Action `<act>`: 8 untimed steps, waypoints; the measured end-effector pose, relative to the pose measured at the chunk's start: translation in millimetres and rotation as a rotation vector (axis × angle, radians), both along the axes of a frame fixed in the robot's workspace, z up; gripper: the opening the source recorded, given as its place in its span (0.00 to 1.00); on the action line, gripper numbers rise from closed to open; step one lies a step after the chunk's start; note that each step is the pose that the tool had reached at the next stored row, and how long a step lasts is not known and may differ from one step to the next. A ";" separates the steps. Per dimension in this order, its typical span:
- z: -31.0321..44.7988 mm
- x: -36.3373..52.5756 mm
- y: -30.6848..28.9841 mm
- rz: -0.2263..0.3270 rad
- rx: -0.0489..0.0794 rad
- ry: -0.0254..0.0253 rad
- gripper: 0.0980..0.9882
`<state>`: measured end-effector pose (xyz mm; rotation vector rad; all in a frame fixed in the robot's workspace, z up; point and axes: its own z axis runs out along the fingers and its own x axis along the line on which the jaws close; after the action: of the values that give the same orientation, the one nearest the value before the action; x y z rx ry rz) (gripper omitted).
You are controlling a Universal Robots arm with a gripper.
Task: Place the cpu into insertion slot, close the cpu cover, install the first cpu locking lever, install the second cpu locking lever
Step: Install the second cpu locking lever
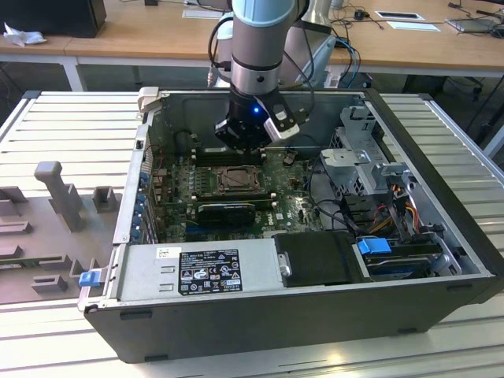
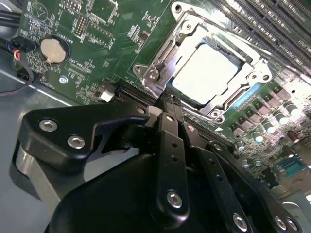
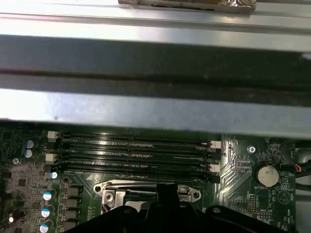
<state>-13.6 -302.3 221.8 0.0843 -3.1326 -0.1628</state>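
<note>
The pincer (image 2: 167, 104) is filling the near part of the second wrist view, its black fingers (image 2: 170, 145) appearing to be pressed together with nothing between them, tips hovering just beside the near edge of the insertion slot (image 2: 206, 73). The cpu (image 2: 206, 73) is lying flat inside that slot, its pale face shining, and the cpu cover (image 2: 160, 58) is sitting down around it as a silver frame, the chip showing through its window. Whether either locking lever is latched, I cannot tell.

In the exterior view the arm is hanging over the open computer case (image 1: 299, 315), with the pincer (image 1: 240, 142) just above the slot (image 1: 235, 179) on the green motherboard (image 1: 173, 197). In the first wrist view the memory slots (image 3: 131, 145) are running just beyond the cover (image 3: 146, 190).

The risks, as I judge them: the closed tips are standing very near the cover's edge, so a slightly off descent could be striking the frame or the chip face rather than a lever. A lever slipping off narrow tips could be springing back, and the nearby capacitors (image 2: 272, 121) beside the slot are leaving little room for sideways error.
</note>
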 end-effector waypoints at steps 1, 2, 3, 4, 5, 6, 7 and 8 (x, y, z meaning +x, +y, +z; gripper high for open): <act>0.0 0.0 -0.8 0.000 0.000 0.0000 0.01; 0.2 0.0 -1.7 0.000 0.000 0.0000 0.01; 0.9 0.0 -1.9 0.000 0.000 0.0001 0.01; 2.9 0.0 -1.9 0.000 0.000 0.0000 0.01; 5.4 0.0 -1.9 0.000 0.000 0.0001 0.01; 8.3 0.0 -1.9 0.000 0.000 -0.0001 0.01; 9.7 0.0 -2.0 0.000 0.000 0.0000 0.01; 9.7 0.0 -2.3 0.000 0.000 -0.0001 0.01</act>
<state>-13.6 -304.6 231.5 0.0846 -3.1327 -0.1632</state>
